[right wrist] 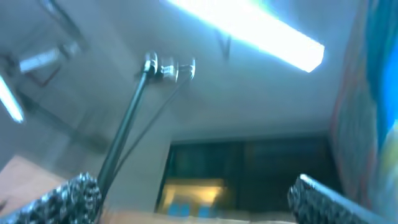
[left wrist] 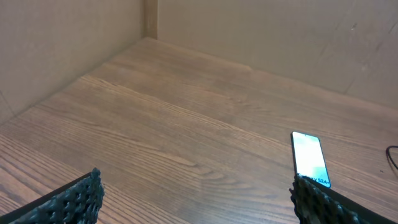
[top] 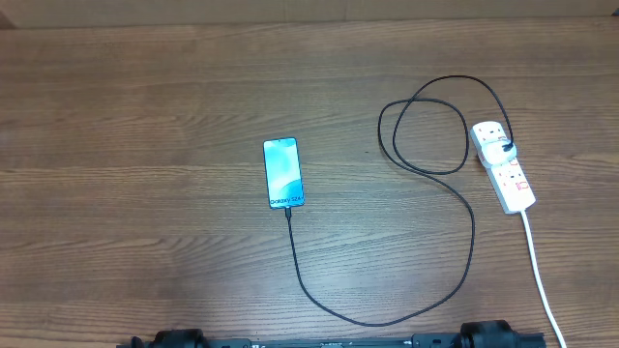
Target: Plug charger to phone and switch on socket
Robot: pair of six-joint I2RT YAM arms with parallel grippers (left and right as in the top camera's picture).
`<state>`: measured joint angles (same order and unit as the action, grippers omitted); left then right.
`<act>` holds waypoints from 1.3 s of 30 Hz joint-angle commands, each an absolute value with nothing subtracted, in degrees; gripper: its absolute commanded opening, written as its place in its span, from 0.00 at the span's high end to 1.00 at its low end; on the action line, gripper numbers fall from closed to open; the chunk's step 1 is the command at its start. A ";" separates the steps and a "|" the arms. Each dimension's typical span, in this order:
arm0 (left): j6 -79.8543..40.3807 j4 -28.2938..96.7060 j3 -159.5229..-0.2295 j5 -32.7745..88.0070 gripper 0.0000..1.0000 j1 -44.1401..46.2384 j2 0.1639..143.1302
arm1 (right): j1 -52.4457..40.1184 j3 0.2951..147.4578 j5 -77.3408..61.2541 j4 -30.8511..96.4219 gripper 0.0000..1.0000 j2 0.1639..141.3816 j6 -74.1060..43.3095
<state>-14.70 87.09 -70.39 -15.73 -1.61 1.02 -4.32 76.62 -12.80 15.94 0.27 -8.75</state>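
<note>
The phone lies flat mid-table, teal screen up, its "Galaxy S24+" end toward me. The black charger cable meets the phone's near end, curves along the front, loops at the back right and ends at a white adapter seated on the white socket strip. In the left wrist view the phone lies just beyond my right fingertip; the left gripper is open and empty above the table. The right gripper is open and empty, pointing up at the ceiling.
The strip's white cord runs toward the front right edge. Cardboard walls close the table at the back and left. The arm bases sit at the front edge.
</note>
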 commanded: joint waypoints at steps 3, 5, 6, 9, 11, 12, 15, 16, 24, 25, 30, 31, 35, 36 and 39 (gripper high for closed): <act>-15.31 86.98 -70.37 -16.47 0.00 -1.54 0.25 | -4.54 62.96 -8.99 -3.27 0.00 0.34 -8.45; -15.31 86.98 -70.37 -16.47 0.00 -1.54 0.25 | -4.54 58.28 -8.99 -4.49 0.00 0.34 -8.47; -15.31 86.98 -70.37 -16.47 0.00 -1.54 0.25 | -4.54 56.07 -8.99 -3.46 0.00 0.34 -8.47; -15.31 86.98 -70.37 -16.47 0.01 -1.54 0.25 | -4.54 49.28 -9.02 1.67 0.00 0.38 -8.49; -15.31 86.98 -70.37 -16.47 0.00 -1.54 0.25 | -4.54 44.05 -9.02 4.10 0.00 0.38 -8.51; -15.31 86.98 -70.37 -16.47 0.00 -1.54 0.25 | -4.54 41.56 -9.02 4.93 0.00 0.38 -8.51; -15.31 86.98 -70.37 -16.47 0.00 -1.54 0.25 | -4.54 33.56 -8.99 5.69 0.00 0.38 -8.49; -15.31 86.98 -70.37 -16.47 0.01 -1.54 0.25 | -4.54 30.85 -8.93 5.45 0.00 0.38 -8.47; -15.31 86.98 -70.37 -16.47 0.00 -1.54 0.25 | -4.54 11.53 -3.14 0.93 0.00 0.38 -8.51; -15.31 86.98 -70.37 -16.47 0.00 -1.54 0.25 | -4.54 9.65 -2.57 0.51 0.00 0.38 -8.51; -15.31 86.98 -70.37 -16.47 0.00 -1.54 0.25 | -4.54 2.57 -2.26 0.12 0.00 0.38 -8.49; -15.31 86.98 -70.37 -16.47 0.00 -1.54 0.25 | -4.54 1.54 -2.02 0.10 0.00 0.38 -8.49; -15.31 86.98 -70.37 -16.47 0.00 -1.52 0.25 | -4.49 0.45 0.54 5.08 0.00 0.49 -8.45; -15.31 86.98 -70.37 -16.47 0.00 -1.52 0.25 | -4.49 0.47 0.71 4.84 0.00 0.67 -8.54; -15.31 86.98 -70.37 -16.47 0.00 -1.52 0.25 | -4.49 0.47 0.67 4.82 0.00 0.67 -8.49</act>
<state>-14.70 87.11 -70.43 -15.75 -1.61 1.02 -4.32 1.06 -0.82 5.13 0.71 -8.73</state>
